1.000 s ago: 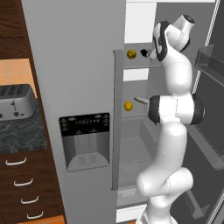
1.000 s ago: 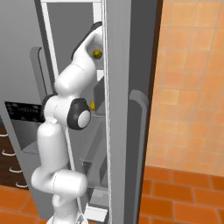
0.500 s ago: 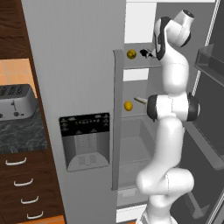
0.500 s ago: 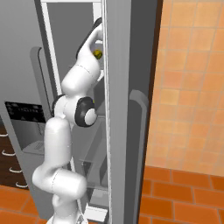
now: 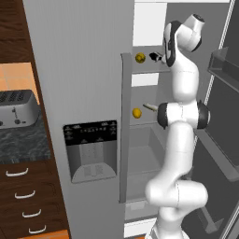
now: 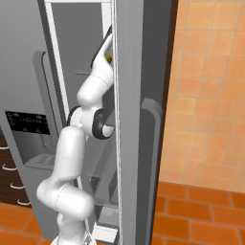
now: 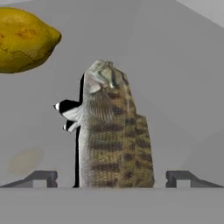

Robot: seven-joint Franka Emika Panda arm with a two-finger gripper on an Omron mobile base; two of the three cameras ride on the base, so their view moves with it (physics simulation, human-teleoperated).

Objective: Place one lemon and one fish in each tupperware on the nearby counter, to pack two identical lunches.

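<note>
- The fish (image 7: 114, 131) I am working on lies on an upper fridge shelf (image 5: 148, 70), and through the hand camera I see its striped, olive-brown body running straight up the middle of the picture, head end farthest from me.
- My gripper (image 7: 111, 179) stands wide open: the two dark fingertips (image 7: 40, 178) sit one on each side of the fish, both clear of its body, so nothing is held.
- One lemon (image 7: 24, 39) rests on the same shelf, up and to the left of the fish's head in the hand camera, near it but not touching.
- From the left base camera I see that lemon (image 5: 139, 58) on the upper shelf, with the fish just beside it.
- A second lemon (image 5: 136, 113) sits one shelf lower, and a thin pale shape beside it (image 5: 150, 107) may be the second fish; it is too small for me to be sure.
- The arm (image 5: 179, 126) rises from the lower right of that view and reaches up into the open fridge (image 5: 79, 70).
- Off to the left I see the counter (image 5: 23, 144) with a steel toaster (image 5: 16, 108) on it, above dark drawers (image 5: 23, 196) with silver handles.
- In the right base camera the fridge door (image 6: 139, 119) covers most of the hand; a spot of yellow (image 6: 108, 59) shows just beside the door's edge.
</note>
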